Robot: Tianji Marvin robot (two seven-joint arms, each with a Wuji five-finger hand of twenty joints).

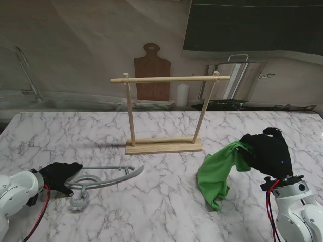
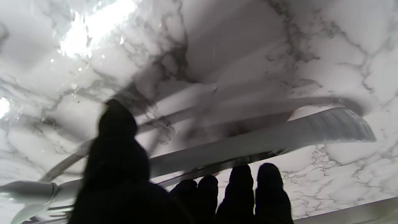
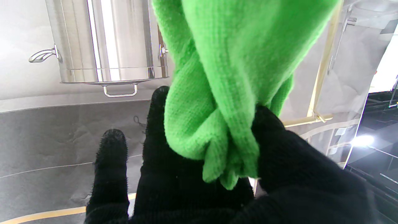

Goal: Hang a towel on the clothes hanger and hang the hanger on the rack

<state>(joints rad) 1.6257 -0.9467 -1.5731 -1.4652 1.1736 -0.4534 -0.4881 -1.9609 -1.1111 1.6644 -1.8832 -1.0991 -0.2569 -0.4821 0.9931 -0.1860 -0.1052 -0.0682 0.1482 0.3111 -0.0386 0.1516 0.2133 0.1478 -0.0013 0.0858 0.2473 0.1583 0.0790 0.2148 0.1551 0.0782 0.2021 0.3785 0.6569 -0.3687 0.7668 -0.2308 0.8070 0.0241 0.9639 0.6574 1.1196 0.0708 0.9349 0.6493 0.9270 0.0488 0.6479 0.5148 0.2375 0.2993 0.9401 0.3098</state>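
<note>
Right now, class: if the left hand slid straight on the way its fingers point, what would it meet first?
The left hand points right along the table, so it likely meets the grey hanger lying against its fingertips; contact depth is unclear.

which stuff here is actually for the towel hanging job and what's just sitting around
For the job:
green towel, held in the right hand
grey clothes hanger, lying on the table at the left hand
wooden rack

Just there:
steel stockpot
wooden cutting board
white cylinder behind the rack
</note>
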